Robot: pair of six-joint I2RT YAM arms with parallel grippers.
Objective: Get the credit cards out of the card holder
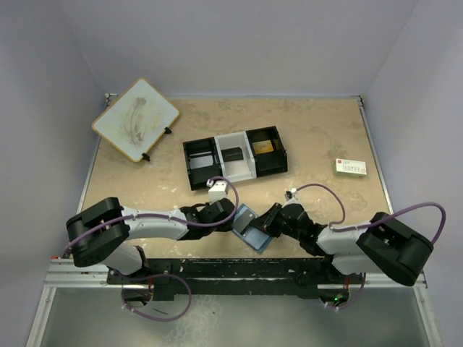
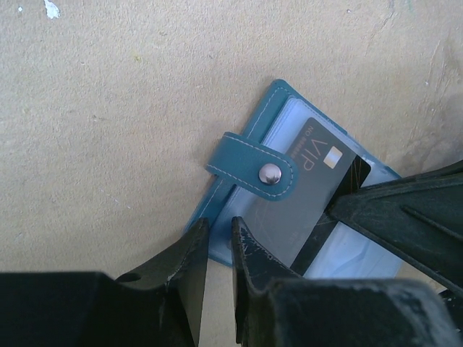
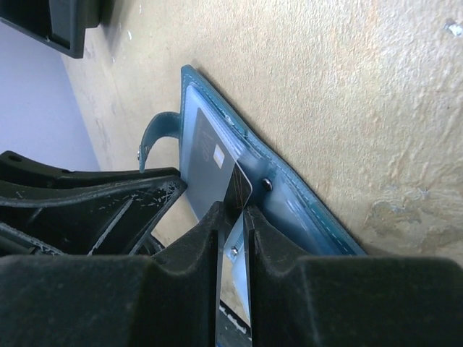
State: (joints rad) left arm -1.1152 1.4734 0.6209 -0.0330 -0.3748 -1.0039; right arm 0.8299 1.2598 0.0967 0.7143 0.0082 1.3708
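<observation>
From my end, the left gripper was pinching the card holder by its edge, and the right gripper was clamped on the grey VIP card.

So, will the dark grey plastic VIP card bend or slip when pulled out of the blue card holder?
The dark grey plastic VIP card lies flat and thin, so probably stiff with slight flex. Its smooth face may slip between the right gripper's fingers. The blue card holder's clear pocket may drag on it.
</observation>
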